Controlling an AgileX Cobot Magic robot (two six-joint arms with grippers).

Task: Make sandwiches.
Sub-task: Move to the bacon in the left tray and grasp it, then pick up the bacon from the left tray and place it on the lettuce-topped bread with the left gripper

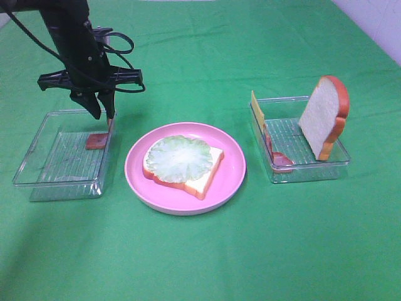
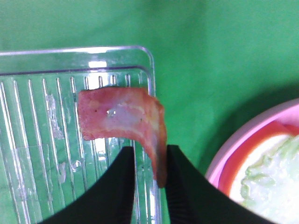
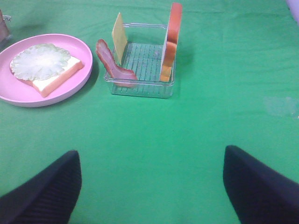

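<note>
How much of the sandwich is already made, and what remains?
Done: one bread slice with lettuce on it lies on the pink plate. In hand: the left hand straddles a bacon strip in the left tray, not yet lifted out. Left: that bacon, the cheese and the second bread slice standing in the right tray.

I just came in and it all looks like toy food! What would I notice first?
Probably the pink plate in the middle, holding a bread slice topped with pale green lettuce. Next, the left claw closing around a reddish bacon strip at the edge of the left tray. On the right, an upright bread slice stands in the right tray.
</note>
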